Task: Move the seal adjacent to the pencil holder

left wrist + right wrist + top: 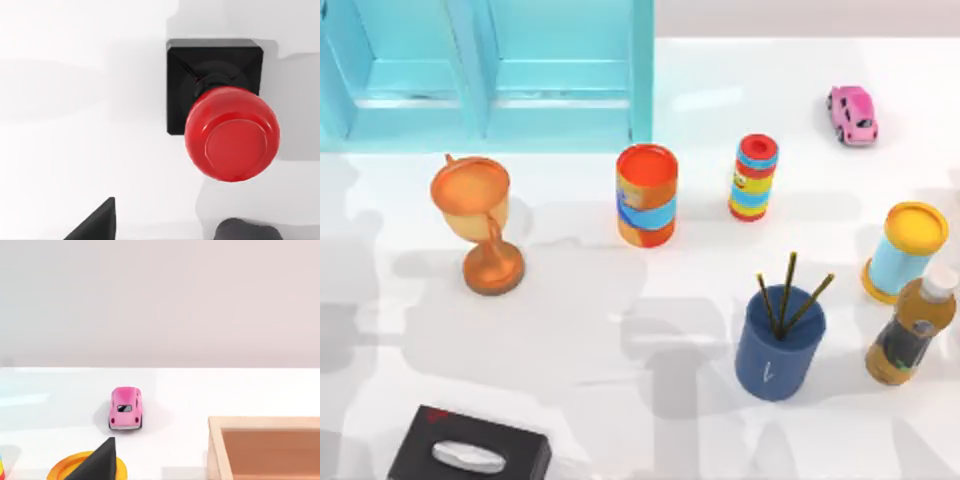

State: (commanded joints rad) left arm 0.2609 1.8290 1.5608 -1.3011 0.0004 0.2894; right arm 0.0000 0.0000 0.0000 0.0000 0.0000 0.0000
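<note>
The seal [220, 110], a black square block with a glossy red round knob, stands upright on the white table straight below my left wrist camera. My left gripper [172, 226] hovers above it, open, with one dark fingertip [100, 220] off to the side of the seal and nothing held. The pencil holder [778, 350], a dark blue cup with thin yellow-tipped pencils, stands right of centre near the table's front. A single black fingertip [102, 460] of my right gripper, set well off centre, hangs over the back right of the table with nothing in it.
On the table are an orange trophy [478, 225], a striped can [646, 195], a ringed toy stack [754, 178], a pink car [852, 114], a yellow-lidded cylinder [905, 252], a bottle [912, 325] and a black tissue box [470, 450]. A turquoise cabinet [490, 70] stands at the back left. A wooden box [265, 447] lies near the car.
</note>
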